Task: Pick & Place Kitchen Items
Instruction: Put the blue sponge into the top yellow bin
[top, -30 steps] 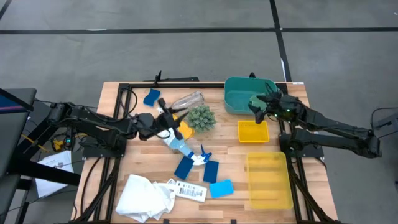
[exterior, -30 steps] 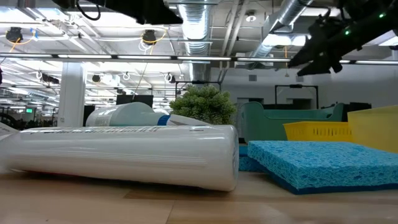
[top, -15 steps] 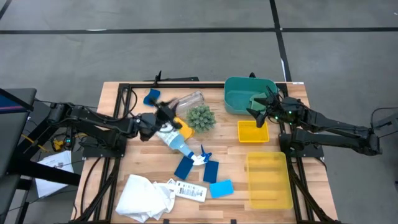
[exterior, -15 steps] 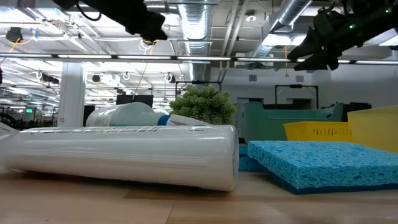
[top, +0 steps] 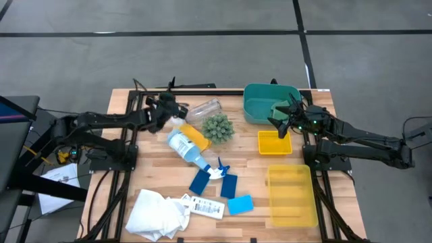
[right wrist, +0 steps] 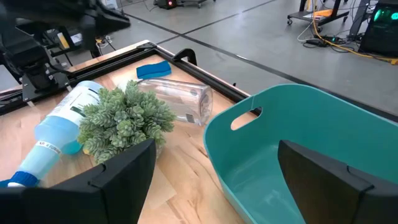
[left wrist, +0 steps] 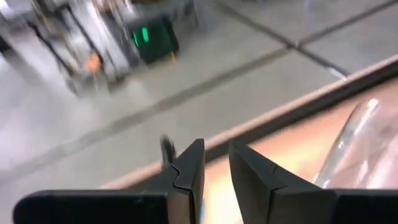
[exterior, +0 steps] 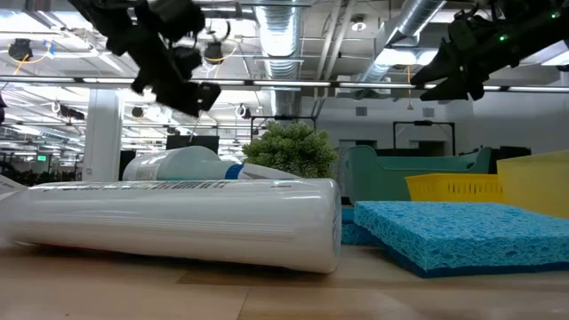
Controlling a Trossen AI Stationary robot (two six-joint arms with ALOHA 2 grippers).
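My left gripper (top: 169,104) hangs over the table's far left part, above where a blue sponge (right wrist: 152,70) lies flat. Its fingers (left wrist: 214,171) stand a narrow gap apart with nothing between them. A clear cup (top: 202,109) lies on its side just to the right of it. A spray bottle (top: 187,150) with a blue trigger lies mid-table, with a yellow bottle (top: 197,139) beside it. Three blue sponges (top: 229,185) and a white cloth (top: 158,212) lie near the front. My right gripper (top: 280,120) is wide open and empty (right wrist: 214,180) at the teal bin's near rim.
A spiky green plant ball (top: 217,127) sits between the cup and the yellow bottle. A teal bin (top: 270,102) stands at the far right, with two yellow bins (top: 275,143) (top: 291,196) in front of it. A white labelled tube (top: 206,207) lies near the cloth. A black rail (top: 192,86) runs along the far edge.
My left gripper has gone from beside the yellow bottle and the plant ball toward the table's far left, to the spot over the far blue sponge, empty all the way. The yellow bottle, spray bottle and cup lie where they were.
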